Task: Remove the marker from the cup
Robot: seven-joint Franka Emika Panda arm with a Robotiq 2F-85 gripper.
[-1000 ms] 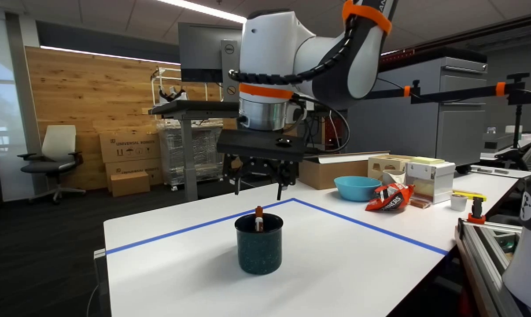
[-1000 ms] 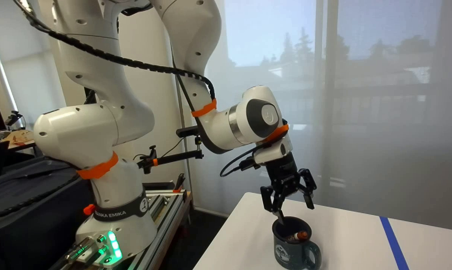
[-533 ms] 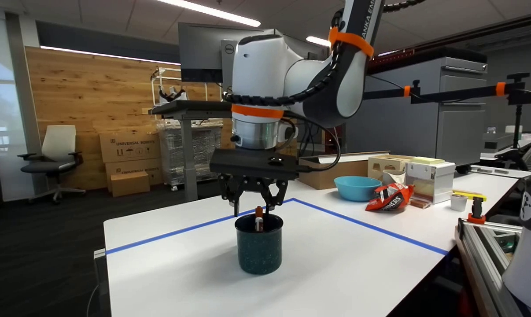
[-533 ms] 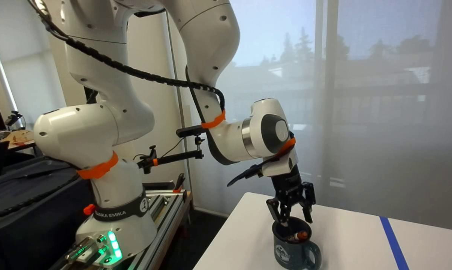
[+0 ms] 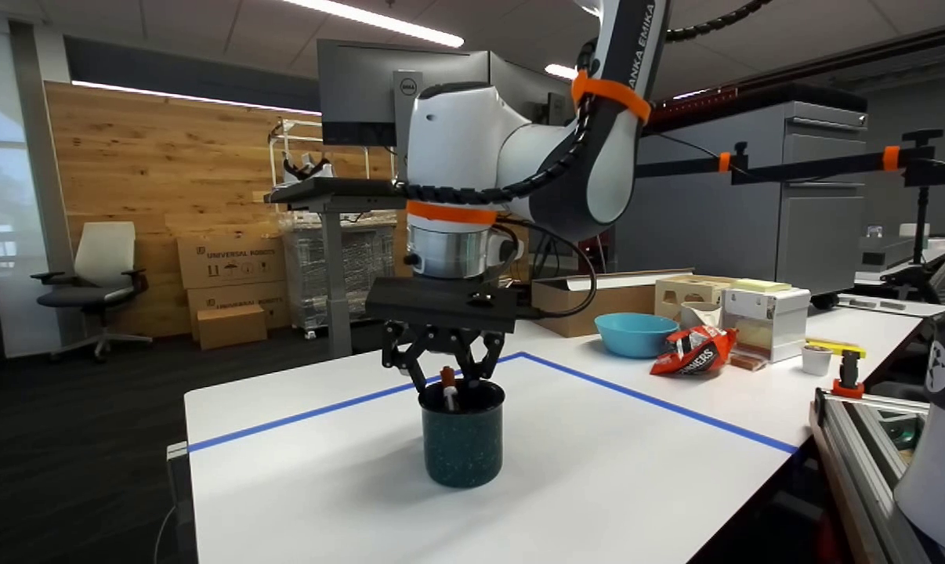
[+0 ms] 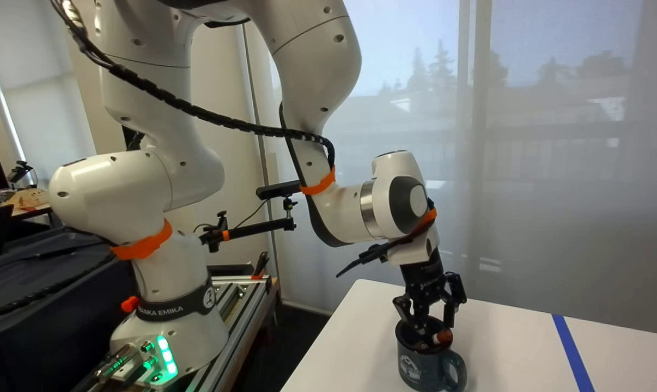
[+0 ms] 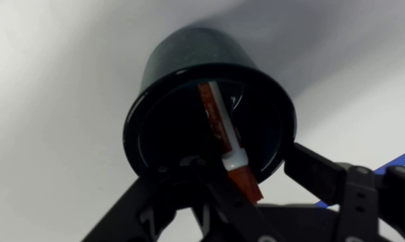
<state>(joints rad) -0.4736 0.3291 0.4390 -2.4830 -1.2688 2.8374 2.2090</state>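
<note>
Standing on white table (image 5: 598, 478): cup (image 5: 462, 446), marker (image 7: 224, 131) leaning inside; hand (image 5: 446, 385), jaws apart; blue tape (image 5: 645, 396); wooden wall (image 5: 167, 172) beyond.

On the white bench (image 5: 324, 493) I see a round light-blue bowl (image 5: 634, 340), a crinkled red bag (image 5: 693, 351) just beside it, and a brown cardboard box (image 5: 617, 305) nearby.

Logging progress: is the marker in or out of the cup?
In: the wrist view shows the marker slanting inside the cup, its red cap uppermost.
</note>
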